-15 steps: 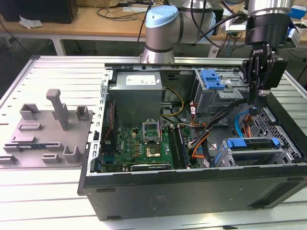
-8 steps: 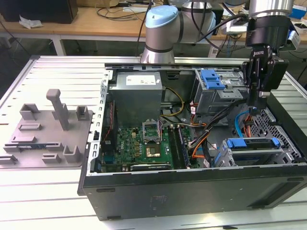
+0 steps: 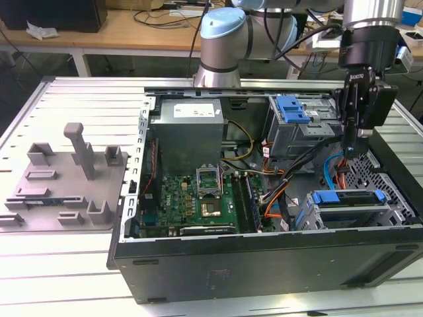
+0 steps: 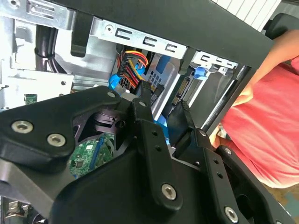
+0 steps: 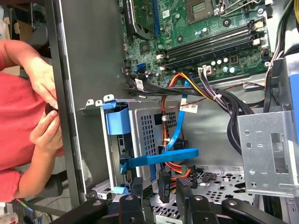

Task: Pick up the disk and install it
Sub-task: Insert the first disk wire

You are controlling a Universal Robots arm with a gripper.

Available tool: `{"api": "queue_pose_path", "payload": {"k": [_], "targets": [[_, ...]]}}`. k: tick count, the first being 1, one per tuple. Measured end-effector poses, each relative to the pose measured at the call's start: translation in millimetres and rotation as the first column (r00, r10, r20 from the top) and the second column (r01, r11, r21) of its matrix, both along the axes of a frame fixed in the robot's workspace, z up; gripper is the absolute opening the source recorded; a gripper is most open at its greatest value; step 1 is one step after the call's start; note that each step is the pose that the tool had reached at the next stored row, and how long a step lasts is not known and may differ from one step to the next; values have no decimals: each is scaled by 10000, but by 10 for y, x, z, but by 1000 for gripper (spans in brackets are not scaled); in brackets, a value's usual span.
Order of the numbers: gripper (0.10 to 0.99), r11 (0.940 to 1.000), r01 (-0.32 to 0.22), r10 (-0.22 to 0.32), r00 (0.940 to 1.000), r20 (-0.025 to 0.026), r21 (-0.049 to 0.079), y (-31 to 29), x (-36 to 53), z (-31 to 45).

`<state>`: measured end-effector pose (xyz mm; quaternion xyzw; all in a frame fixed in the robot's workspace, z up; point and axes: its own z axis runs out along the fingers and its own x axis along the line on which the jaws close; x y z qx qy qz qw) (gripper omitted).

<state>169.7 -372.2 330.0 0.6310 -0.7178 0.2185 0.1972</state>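
The disk, edged by its blue carrier rail, sits in the metal drive cage at the front of the open computer case, on the exterior view's right. In the first wrist view the disk's blue carrier end shows at the cage mouth. My gripper hangs just behind and above the cage, pointing down, apart from the disk. Its black fingers stand open on either side of a black power connector with orange and yellow wires, not touching it. In the second wrist view the gripper points at the same cables.
A blue data cable crosses in front of the cage. The motherboard, grey power supply and a bay with a blue latch fill the case. A person's hands are just outside the case wall. A grey fixture lies on the exterior view's left.
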Motion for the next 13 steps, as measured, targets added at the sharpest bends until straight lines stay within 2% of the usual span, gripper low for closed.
{"api": "queue_pose_path", "payload": {"k": [4, 7, 8, 9, 13], "targets": [[412, 9998, 28, -28, 10000, 1, -176, 5, 0, -26], [412, 9992, 80, -80, 10000, 2, -402, 35, -1, -36], [396, 9990, 86, -86, 10000, 2, -436, 48, -1, -40], [322, 9989, 90, -90, 10000, 2, -455, 61, -1, -45], [322, 9988, 91, -91, 10000, 2, -486, 94, -1, -55]]}}
